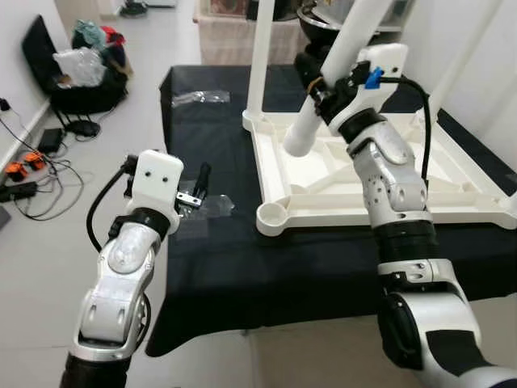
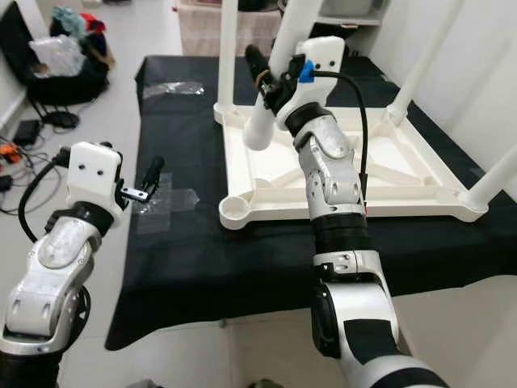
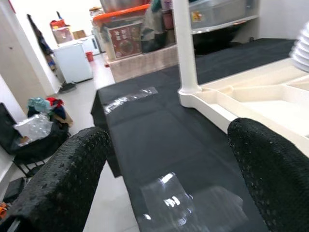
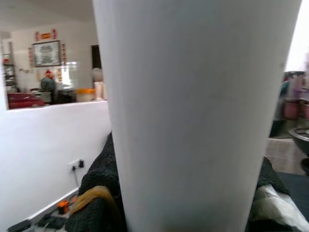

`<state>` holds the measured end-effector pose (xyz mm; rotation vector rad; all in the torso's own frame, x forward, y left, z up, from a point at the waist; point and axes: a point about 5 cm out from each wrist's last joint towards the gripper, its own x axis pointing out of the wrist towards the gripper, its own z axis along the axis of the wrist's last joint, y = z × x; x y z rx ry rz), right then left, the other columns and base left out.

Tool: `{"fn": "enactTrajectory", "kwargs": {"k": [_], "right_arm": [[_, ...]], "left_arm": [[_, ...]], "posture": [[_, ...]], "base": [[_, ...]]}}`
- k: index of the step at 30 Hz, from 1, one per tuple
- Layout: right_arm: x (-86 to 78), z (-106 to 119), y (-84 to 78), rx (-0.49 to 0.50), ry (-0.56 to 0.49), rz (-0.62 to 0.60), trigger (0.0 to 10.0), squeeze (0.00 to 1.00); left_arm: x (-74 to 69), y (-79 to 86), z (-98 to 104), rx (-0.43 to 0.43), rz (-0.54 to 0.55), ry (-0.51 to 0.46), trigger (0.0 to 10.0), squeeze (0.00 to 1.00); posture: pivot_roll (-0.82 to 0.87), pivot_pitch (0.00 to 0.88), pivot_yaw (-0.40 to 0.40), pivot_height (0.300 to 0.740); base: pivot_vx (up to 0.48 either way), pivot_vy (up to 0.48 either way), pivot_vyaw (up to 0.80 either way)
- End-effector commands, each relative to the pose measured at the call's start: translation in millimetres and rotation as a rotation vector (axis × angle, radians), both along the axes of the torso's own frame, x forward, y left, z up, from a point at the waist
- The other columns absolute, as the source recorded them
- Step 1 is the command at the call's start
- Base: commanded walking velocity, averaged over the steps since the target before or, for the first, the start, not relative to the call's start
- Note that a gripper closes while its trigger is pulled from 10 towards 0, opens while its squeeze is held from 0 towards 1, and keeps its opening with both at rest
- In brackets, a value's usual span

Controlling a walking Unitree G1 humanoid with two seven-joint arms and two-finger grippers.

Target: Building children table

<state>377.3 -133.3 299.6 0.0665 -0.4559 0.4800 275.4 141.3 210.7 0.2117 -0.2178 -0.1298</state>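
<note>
The white table top (image 1: 452, 204) lies upside down on the black-clothed table. My right gripper (image 1: 321, 84) is shut on a loose white leg (image 1: 343, 56), which it holds tilted. The leg's lower end (image 1: 297, 142) hangs over the inside of the top, apart from the empty round socket (image 1: 273, 216) at the near left corner. The leg fills the space between the right fingers (image 4: 96, 193). My left gripper (image 1: 197, 189) is open over a clear plastic bag (image 1: 214, 207) on the cloth, with nothing between its fingers (image 3: 67, 179). Another leg (image 1: 259, 56) stands upright in the far left corner.
Two more legs (image 2: 420, 65) (image 2: 494, 179) stand at the right corners. A second clear bag (image 1: 199, 98) lies at the far left of the cloth. On the floor to the left are cables and plugs (image 1: 23, 166) and a black seat piled with clothes (image 1: 81, 69).
</note>
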Motion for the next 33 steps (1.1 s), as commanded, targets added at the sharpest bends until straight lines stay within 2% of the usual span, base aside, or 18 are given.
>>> {"fn": "enactTrajectory", "kwargs": {"k": [1,7,12,15,17,22,24,29,31,33], "right_arm": [[1.2,4,-0.4,0.005,0.004,0.038,10.0,0.00],[10.4,1,-7.2,-0.072,0.006,-0.076,10.0,0.00],[11.0,-4,-2.0,-0.102,0.031,-0.074,10.0,0.00],[9.3,-1,-2.1,-0.067,0.040,-0.026,10.0,0.00],[7.7,4,-4.9,-0.041,0.045,0.045,10.0,0.00],[8.2,7,-9.7,-0.038,0.056,0.111,10.0,0.00],[9.0,5,-18.0,-0.098,0.087,0.182,10.0,0.00],[7.3,5,-24.3,-0.123,0.102,0.265,10.0,0.00],[1.1,5,-29.0,-0.192,0.109,0.379,10.0,0.00],[-1.4,3,-30.3,-0.215,0.117,0.424,10.0,0.00]], "left_arm": [[-4.7,-9.1,-6,-0.002,-0.068,0.043,10.0,0.00],[-17.6,-19.6,-18,-0.001,-0.144,0.096,10.0,0.00],[-22.5,-27.3,-20,-0.022,-0.173,0.108,10.0,0.00],[-29.0,-33.3,-20,-0.042,-0.236,0.126,10.0,0.00],[-38.0,-37.9,-21,-0.048,-0.318,0.144,10.0,0.00],[-46.5,-39.3,-23,-0.057,-0.381,0.170,10.0,0.00],[-53.0,-39.7,-26,-0.060,-0.417,0.195,10.0,0.00],[-59.3,-41.3,-29,-0.069,-0.478,0.222,10.0,0.00],[-68.8,-38.7,-32,-0.061,-0.557,0.269,10.0,0.00],[-72.0,-37.2,-34,-0.061,-0.578,0.286,10.0,0.00]], "posture": [[0.07,0.094,-0.068,0.740],[0.07,0.096,-0.074,0.740],[0.06,0.106,-0.074,0.740],[0.06,0.122,-0.079,0.740],[0.06,0.129,-0.077,0.740],[0.06,0.133,-0.082,0.740],[0.06,0.145,-0.085,0.740],[0.06,0.153,-0.086,0.740],[0.06,0.173,-0.090,0.740],[0.06,0.173,-0.090,0.740]], "base": [[0.000,0.000,0.00],[0.000,0.000,0.09],[0.000,0.000,0.45],[0.000,0.000,0.00],[0.000,0.000,0.00],[0.000,0.000,0.00],[0.000,0.000,0.00],[0.000,0.000,0.00],[0.000,0.000,0.00],[0.000,0.000,0.00]]}}
